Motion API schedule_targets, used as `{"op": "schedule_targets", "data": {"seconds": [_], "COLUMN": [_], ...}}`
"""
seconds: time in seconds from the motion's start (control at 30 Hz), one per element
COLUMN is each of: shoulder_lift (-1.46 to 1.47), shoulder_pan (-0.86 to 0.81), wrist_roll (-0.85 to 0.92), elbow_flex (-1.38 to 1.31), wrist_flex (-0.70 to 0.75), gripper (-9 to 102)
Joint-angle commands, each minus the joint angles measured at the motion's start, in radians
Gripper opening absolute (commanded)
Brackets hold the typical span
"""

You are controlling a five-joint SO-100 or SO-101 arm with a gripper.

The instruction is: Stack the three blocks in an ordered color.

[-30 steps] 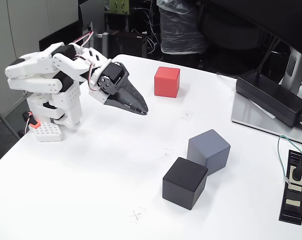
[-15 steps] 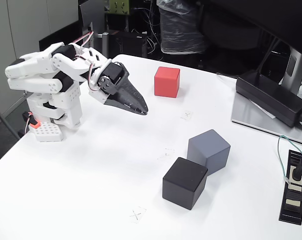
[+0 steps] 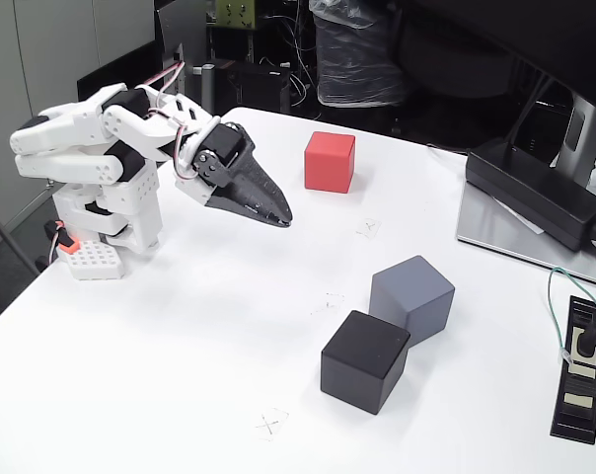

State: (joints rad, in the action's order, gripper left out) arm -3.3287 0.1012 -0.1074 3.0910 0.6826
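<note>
in the fixed view the gripper (image 3: 281, 217) hangs with jaws together left of the matte red block (image 3: 330, 161), while the blue-grey block (image 3: 411, 297) touches the black block (image 3: 364, 359) nearer the table's (image 3: 180, 346) front.

Three matte cubes sat on the white table (image 3: 180, 346), none stacked. The red block (image 3: 330, 161) stood alone toward the far side, upright, flat on its base, looking slightly smaller than the other two, well apart from them. The blue-grey block (image 3: 411, 296) sat nearer the front, right of centre in the fixed view, turned so one corner edge faced the camera. The black block (image 3: 365, 359) lay just in front and to the left of it, likewise turned corner-on; its upper right corner overlapped the blue-grey block's lower left face in the view, the two seemingly touching or very nearly so. All three rested level on the table.
</note>
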Motion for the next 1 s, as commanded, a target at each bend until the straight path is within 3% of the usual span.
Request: {"op": "schedule_targets", "data": {"seconds": [0.0,0.57,0.83,0.97], "shoulder_lift": [-0.002,0.005,0.005,0.005], "shoulder_pan": [0.002,-0.009,-0.009,-0.009], "wrist_roll": [0.012,0.061,0.503,0.775], "elbow_flex": [-0.005,-0.095,-0.166,-0.196], "wrist_flex": [0.003,0.008,0.009,0.009], "gripper": [-1,2,22,26]}}
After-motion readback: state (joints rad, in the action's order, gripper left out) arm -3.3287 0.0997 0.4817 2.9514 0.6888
